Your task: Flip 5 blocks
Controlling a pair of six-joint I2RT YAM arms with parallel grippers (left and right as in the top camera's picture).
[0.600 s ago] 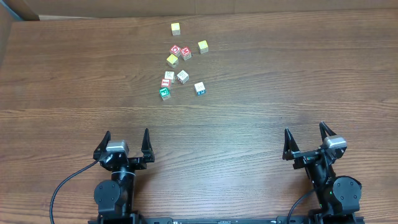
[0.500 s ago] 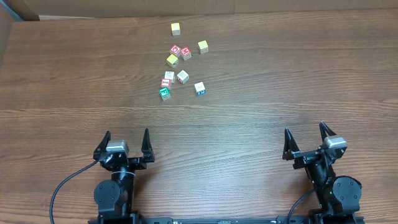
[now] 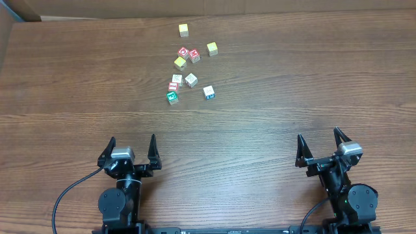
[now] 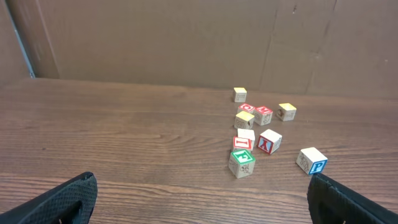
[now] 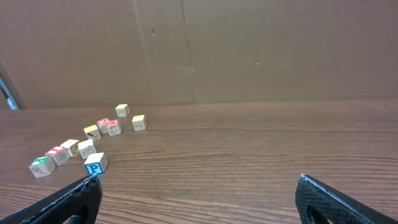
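- Overhead view: we find nothing altered over the last half second. The five small whitish wooden alphabet cubes (image 3: 191,80) lie just where they lay, and both arms remain parked at the near edge.
- The left jaws and the right jaws each stand wide open and empty, well apart from every cube.
- From this we judge that the task has not begun: no cube is touched, and all five flips are yet to do.
- The five cubes form a loose cluster toward the far side of the brown wood-grain bench (image 3: 279,97), left of centre. A green-printed cube (image 3: 172,97) lies nearest the arms, with a blue-printed cube (image 3: 208,92) to its right. The other three sit just behind, close together.
- Farther back we see three yellow-faced cubes (image 3: 212,48) and two red-faced cubes (image 3: 184,52), near the five but separate from them.
- In both wrist views a plain brown cardboard wall (image 4: 186,43) closes the scene behind the bench's far edge. We can make out nothing of the room beyond it.
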